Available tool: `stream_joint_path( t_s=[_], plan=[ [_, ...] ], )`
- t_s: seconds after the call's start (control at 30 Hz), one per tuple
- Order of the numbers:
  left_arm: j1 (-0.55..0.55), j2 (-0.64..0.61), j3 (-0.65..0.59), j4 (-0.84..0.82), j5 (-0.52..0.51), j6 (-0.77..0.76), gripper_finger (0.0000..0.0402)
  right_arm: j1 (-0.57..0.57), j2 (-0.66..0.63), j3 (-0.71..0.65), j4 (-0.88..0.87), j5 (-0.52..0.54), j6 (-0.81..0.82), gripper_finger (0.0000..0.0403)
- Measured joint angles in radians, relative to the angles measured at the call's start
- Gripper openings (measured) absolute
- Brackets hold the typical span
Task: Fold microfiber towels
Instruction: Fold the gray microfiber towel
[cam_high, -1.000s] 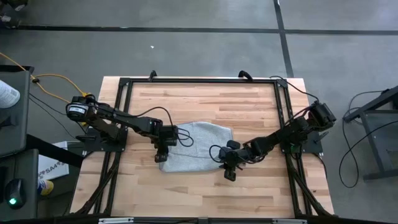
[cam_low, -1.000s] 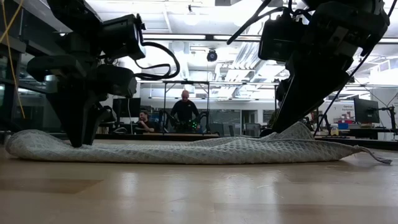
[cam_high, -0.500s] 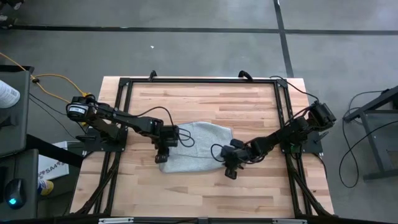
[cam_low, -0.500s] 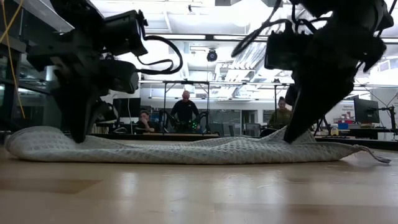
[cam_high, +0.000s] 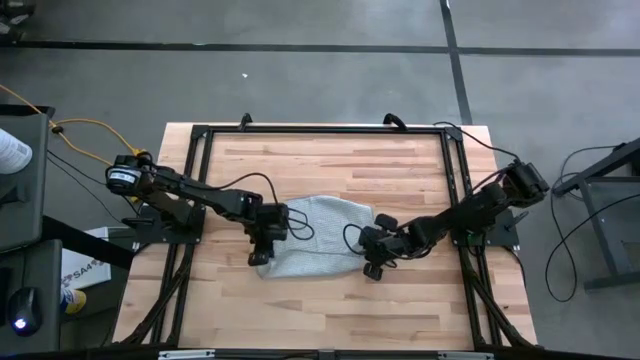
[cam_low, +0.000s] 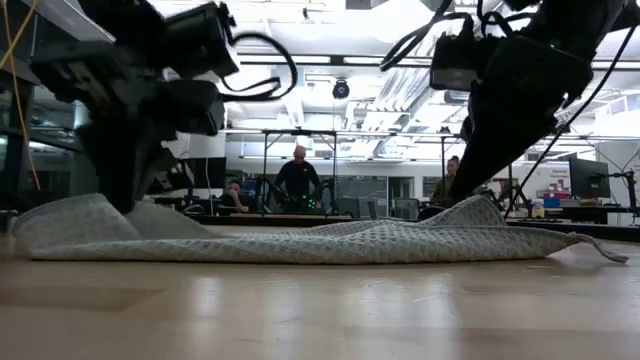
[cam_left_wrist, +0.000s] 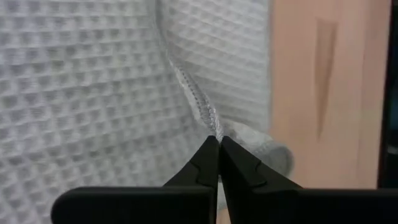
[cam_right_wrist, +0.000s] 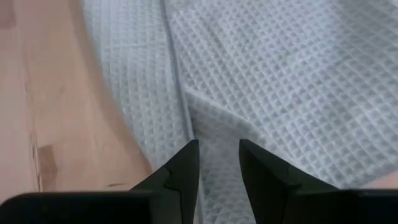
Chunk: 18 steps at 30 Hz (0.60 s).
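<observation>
From above, the microfiber towel (cam_high: 318, 235) lies near the middle of the wooden bench (cam_high: 320, 160), bunched into a rough rectangle. The left gripper (cam_high: 262, 256) sits at the towel's near-left corner and the right gripper (cam_high: 372, 267) at its near-right edge, each arm reaching in from its own side.

At bench height, the towel (cam_low: 300, 240) lies mostly flat, with a hump raised at each end where an arm comes down onto it. People stand in the room well behind.

Past the left wrist, the fingers (cam_left_wrist: 202, 169) are pressed together on a stitched hem of the towel (cam_left_wrist: 93, 93), with bare bench (cam_left_wrist: 323, 93) beside it. That pinch looks thin, right at the tips.

Past the right wrist, the fingers (cam_right_wrist: 181, 171) stand apart over a creased hem of the towel (cam_right_wrist: 280, 81), not yet closed on it.

To fold well, I would say the right fingers should close on the hem first, taking both layers. Then both corners ought to lift together and level, so the cloth carries over evenly to the far edge rather than dragging or twisting.
</observation>
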Motion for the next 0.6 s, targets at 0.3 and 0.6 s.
stream_joint_path(
  t_s=[0.3, 0.6],
  plan=[
    [-0.137, -0.009, 0.097, 0.005, -0.001, -0.025, 0.0001, -0.007, -0.011, 0.0, -0.031, -0.003, 0.028, 0.0107],
    [-0.277, -0.009, 0.153, 0.019, -0.005, -0.082, 0.0001, -0.01, -0.01, 0.0, -0.029, 0.006, 0.037, 0.0107]
  ],
)
